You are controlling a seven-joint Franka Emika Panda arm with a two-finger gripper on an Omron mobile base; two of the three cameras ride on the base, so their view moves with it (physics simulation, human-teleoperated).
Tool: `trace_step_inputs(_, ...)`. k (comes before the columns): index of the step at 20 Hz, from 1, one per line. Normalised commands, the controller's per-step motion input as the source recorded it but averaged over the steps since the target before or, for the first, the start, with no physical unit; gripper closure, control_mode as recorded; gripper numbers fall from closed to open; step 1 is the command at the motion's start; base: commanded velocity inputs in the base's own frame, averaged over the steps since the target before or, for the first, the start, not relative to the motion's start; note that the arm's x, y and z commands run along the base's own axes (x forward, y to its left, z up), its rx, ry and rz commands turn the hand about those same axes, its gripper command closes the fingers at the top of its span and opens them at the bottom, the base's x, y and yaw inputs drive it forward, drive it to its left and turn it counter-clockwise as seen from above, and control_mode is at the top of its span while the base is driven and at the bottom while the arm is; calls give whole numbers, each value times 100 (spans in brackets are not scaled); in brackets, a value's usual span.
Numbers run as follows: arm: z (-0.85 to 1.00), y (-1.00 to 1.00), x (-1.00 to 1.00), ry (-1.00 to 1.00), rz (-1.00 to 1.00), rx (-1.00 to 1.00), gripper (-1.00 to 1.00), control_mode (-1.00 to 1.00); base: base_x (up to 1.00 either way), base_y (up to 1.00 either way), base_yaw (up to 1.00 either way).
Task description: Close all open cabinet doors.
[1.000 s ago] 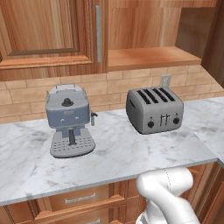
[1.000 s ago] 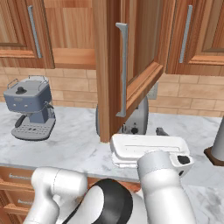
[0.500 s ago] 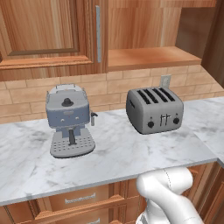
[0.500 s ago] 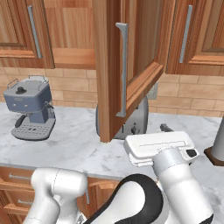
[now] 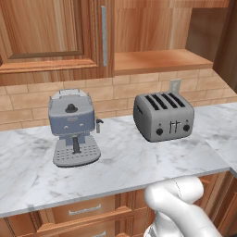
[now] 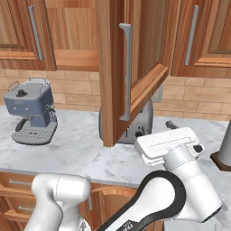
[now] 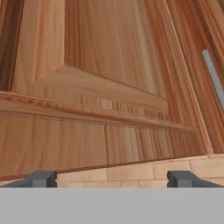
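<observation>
Open cabinet door (image 6: 135,67) swung out over the counter (image 6: 81,155), end effector empty beside it.

Left base view: I see a closed door (image 5: 51,34) with its silver handle (image 5: 103,34), an open shelf (image 5: 159,60) to its right, coffee machine (image 5: 73,125) and toaster (image 5: 163,115) apart on the marble. Right base view: the open door stands edge-on in front of the toaster, arm's hand just right of and below it. Hand view: end effector (image 7: 112,179) with fingertips (image 7: 41,178) spread apart, nothing between; it faces a door panel, probably the open one.
</observation>
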Motion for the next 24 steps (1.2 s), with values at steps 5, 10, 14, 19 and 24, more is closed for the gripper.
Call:
trace_step_inputs(5,-10,1,33,-2,4,0,-100,-100,0,0,0)
trace_step_inputs(10,0,21,18,0,0,0,-100,-100,0,0,0)
trace_step_inputs(14,0,24,13,4,0,0,-100,-100,0,0,0)
trace_step_inputs(19,0,23,7,6,0,0,-100,-100,0,0,0)
trace_step_inputs(24,0,1,8,2,0,0,-100,-100,0,0,0)
